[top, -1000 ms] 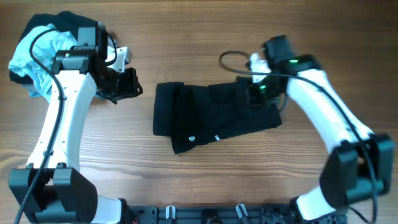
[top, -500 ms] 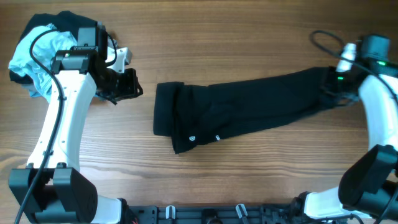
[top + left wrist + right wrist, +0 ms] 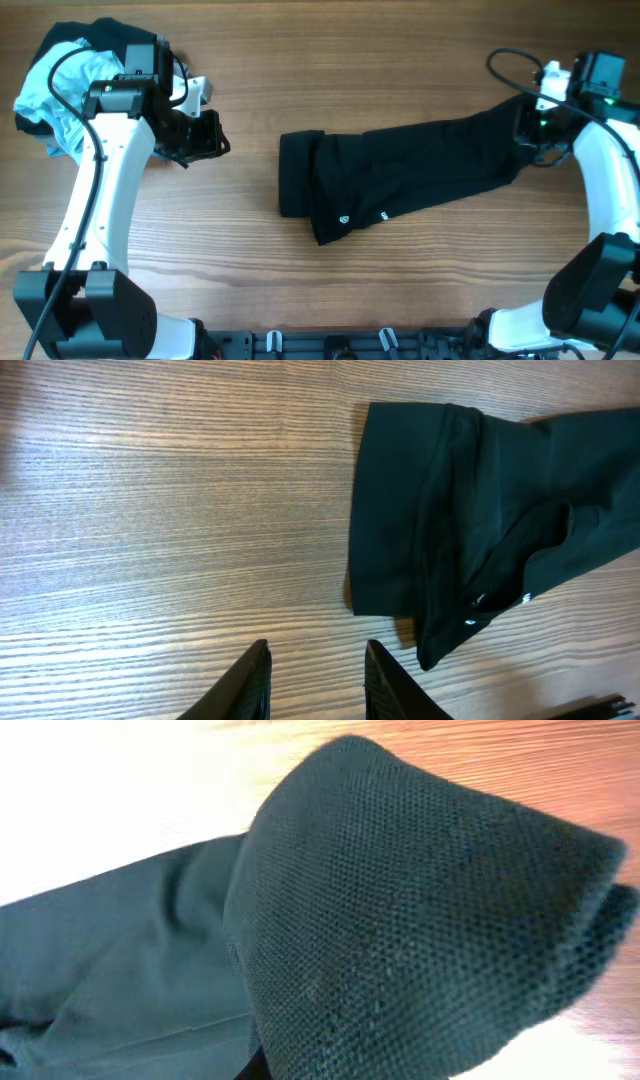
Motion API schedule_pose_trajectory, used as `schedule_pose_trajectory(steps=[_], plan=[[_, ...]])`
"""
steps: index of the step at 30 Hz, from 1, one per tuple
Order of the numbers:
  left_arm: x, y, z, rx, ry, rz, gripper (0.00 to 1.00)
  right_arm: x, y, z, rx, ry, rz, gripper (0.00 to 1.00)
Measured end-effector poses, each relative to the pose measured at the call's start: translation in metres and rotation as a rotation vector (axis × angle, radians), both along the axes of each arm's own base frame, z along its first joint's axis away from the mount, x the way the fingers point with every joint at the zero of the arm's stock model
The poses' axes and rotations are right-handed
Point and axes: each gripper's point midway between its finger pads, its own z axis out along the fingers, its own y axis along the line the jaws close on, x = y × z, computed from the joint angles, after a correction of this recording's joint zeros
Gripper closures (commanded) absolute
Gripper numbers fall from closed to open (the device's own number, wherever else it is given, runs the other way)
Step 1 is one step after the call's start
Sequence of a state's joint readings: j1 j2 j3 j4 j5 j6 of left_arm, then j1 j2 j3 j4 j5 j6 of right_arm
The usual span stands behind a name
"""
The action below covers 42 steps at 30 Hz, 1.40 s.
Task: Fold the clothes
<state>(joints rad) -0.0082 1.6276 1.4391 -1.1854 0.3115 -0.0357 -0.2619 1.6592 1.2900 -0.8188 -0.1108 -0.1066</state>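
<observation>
- The black garment (image 3: pixel 400 175) lies stretched across the middle and right of the table (image 3: pixel 330 50), climbing slightly toward the right.
- Its left end is doubled over into a flat block on the wood, with two small pale marks near the lower edge.
- Its right end rises off the table into the right gripper (image 3: pixel 530 128), which is clamped on it. The right wrist view is mostly bunched mesh fabric, so the fingers themselves are hidden.
- Over to the left gripper (image 3: pixel 210 135): it hovers above bare wood, near the garment's left end but apart from it.
- Its fingers (image 3: pixel 255 680) stand parted, wood showing between them, gripping nothing.
- Far left corner: a pile (image 3: pixel 50 90) of light blue and dark clothes, beside the left arm.
</observation>
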Motion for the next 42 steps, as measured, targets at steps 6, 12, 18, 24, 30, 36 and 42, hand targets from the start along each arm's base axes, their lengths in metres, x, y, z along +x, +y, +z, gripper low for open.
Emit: schedule_pose_trajectory(steps=[6, 12, 18, 24, 30, 36, 42], plan=[[0.000, 0.000, 0.000, 0.000, 0.000, 0.000, 0.64, -0.018, 0.051, -0.035, 0.031, 0.086, 0.119, 0.78], [0.000, 0.000, 0.000, -0.001, 0.002, 0.005, 0.49, -0.020, 0.090, -0.036, 0.049, 0.095, 0.206, 0.56], [0.000, 0.000, 0.000, -0.001, 0.001, 0.004, 0.48, -0.016, 0.087, -0.035, 0.050, 0.079, 0.197, 0.67], [-0.003, 0.000, -0.005, -0.001, 0.014, 0.004, 0.49, -0.006, 0.074, -0.035, 0.022, 0.055, 0.086, 0.86], [-0.008, 0.000, -0.012, -0.001, 0.039, 0.003, 0.49, -0.014, 0.064, -0.091, 0.124, 0.201, 0.049, 0.96], [-0.005, 0.000, -0.012, -0.001, 0.023, 0.003, 0.49, -0.057, 0.178, -0.057, 0.602, 0.191, 0.566, 0.96], [-0.005, 0.000, -0.012, -0.002, 0.023, 0.004, 0.48, -0.029, 0.149, -0.040, 0.396, 0.085, 0.445, 0.93]])
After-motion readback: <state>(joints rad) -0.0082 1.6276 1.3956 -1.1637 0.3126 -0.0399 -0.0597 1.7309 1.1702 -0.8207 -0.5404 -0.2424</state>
